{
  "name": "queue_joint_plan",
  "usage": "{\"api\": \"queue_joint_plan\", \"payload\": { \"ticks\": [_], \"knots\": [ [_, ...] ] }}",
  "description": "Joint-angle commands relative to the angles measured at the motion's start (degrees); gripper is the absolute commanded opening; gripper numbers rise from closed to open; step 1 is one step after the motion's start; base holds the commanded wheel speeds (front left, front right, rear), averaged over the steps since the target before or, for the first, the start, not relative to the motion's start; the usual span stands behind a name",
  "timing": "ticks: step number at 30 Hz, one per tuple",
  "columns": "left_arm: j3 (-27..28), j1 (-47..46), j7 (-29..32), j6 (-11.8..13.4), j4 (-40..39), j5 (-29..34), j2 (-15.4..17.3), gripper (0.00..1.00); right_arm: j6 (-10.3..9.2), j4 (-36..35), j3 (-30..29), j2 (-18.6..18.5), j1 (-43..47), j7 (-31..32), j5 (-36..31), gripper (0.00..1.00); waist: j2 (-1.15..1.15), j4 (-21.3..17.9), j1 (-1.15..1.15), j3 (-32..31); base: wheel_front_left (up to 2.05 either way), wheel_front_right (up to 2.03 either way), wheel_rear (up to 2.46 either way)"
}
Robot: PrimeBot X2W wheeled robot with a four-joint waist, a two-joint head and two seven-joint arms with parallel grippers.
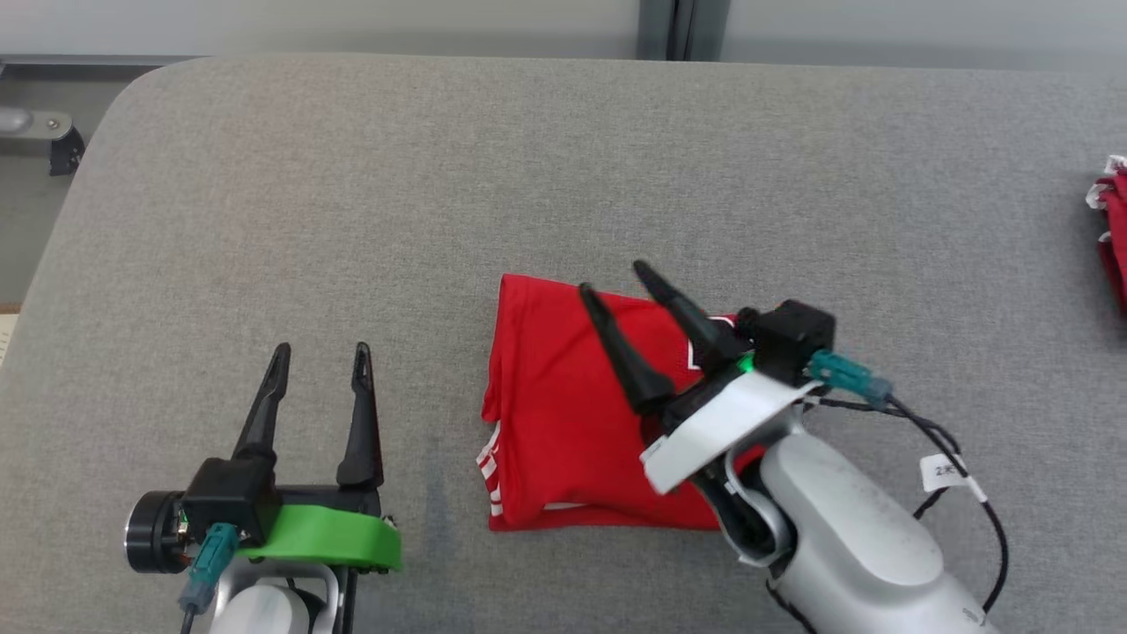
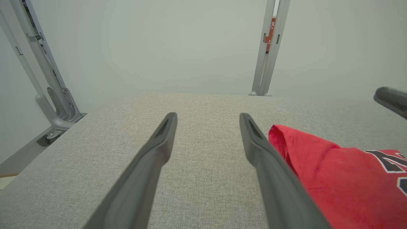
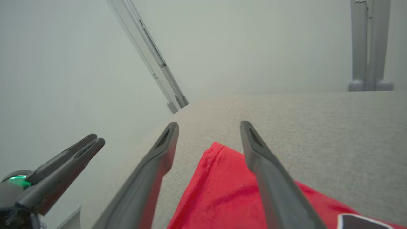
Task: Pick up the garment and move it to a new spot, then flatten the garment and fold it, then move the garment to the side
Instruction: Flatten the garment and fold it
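The garment [image 1: 563, 423] lies folded in a compact rectangle mid-desk [image 1: 352, 176]. Right jaws hover over it, spread wide and empty. Left jaws stand beside it, also wide and empty. Folding appears complete; moving it aside remains.

The garment [image 1: 563, 414] was bright red, with thin white stripes [image 1: 489, 462] at its lower left edge and dark lettering [image 2: 386, 159] outlined in white. The table [image 1: 440, 176] under the garment was flecked light grey. Left of the garment, the left gripper [image 1: 321, 352] was black with a bright green bracket [image 1: 326, 533]. Over the garment, the right gripper [image 1: 612, 277] was black with a white bracket [image 1: 718, 423]. Far right of the garment, a cloth [image 1: 1114, 229] was red and white.
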Motion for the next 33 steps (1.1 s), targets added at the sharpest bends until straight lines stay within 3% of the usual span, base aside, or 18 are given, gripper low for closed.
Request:
{"api": "queue_joint_plan", "payload": {
  "ticks": [1, 9, 15, 33],
  "knots": [
    [0.72, 0.27, -0.34, 0.43, -0.19, -0.41, 0.53, 1.0, 0.02, -1.42, -2.94, -0.6, 1.87, -0.34, -1.63, 1.0, 0.0, -1.31, 0.0, -0.79, 0.0, 0.0, 0.0],
    [2.85, 2.16, -0.36, 1.15, -1.47, -0.25, 2.08, 1.0, 0.02, -9.59, -21.12, -5.67, 11.45, -0.36, -9.82, 1.0, 0.0, -4.89, 0.0, -2.36, 0.0, 0.0, 0.0],
    [3.19, 4.24, -0.37, 1.24, -1.35, -0.81, 2.57, 1.0, 0.02, -16.3, -28.63, -7.74, 19.84, 1.77, -13.55, 1.0, 0.0, -7.26, 0.0, -4.96, 0.0, 0.0, 0.0],
    [2.7, 10.7, 0.52, 1.5, -1.7, -1.92, 4.28, 1.0, 0.02, -29.58, -33.07, -6.94, 34.41, 11.62, -15.96, 1.0, 0.0, -9.51, 0.0, -11.59, 0.0, 0.0, 0.0]
  ]
}}
